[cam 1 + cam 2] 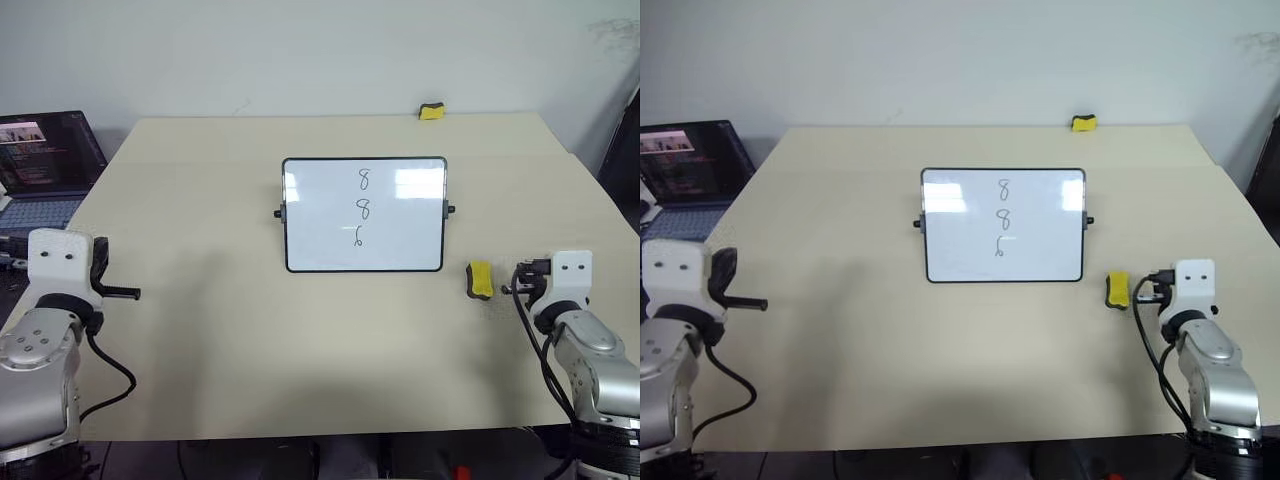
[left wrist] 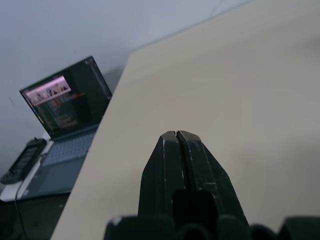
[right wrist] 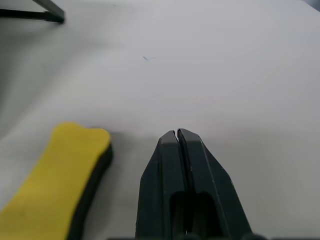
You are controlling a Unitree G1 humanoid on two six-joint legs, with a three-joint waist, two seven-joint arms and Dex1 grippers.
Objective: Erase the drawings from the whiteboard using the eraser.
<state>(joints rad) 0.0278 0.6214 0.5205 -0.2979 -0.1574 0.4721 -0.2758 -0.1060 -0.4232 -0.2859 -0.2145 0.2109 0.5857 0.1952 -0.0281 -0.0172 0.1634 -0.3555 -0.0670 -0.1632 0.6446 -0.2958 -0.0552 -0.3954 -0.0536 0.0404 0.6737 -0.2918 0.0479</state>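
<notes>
you have the whiteboard (image 1: 364, 214) propped near the middle of the desk (image 1: 250, 340), tilted back on its side knobs so its face looks up toward you, which leaves the drawings (image 1: 362, 208) easy to reach: three dark squiggles stacked in one column a little right of the board's centre, all untouched. the eraser (image 1: 480, 279) lies flat on the desk off the board's lower right corner, near it but apart, yellow back up and black felt down, so it is ready to be picked up by its sides and wiped without turning over. your right tool (image 3: 177, 134) sits just beside the eraser, on the side away from the board, fingers pressed fully together and holding nothing; you will likely need to spread them before you can take the block. your left tool (image 2: 176, 135) is also closed tight and empty, parked well off just inside the desk's left edge near the laptop (image 1: 42, 165), out of the way of the board. a second yellow block (image 1: 431, 111) rests at the far edge of the desk, well apart, and looks like no part of this job.
</notes>
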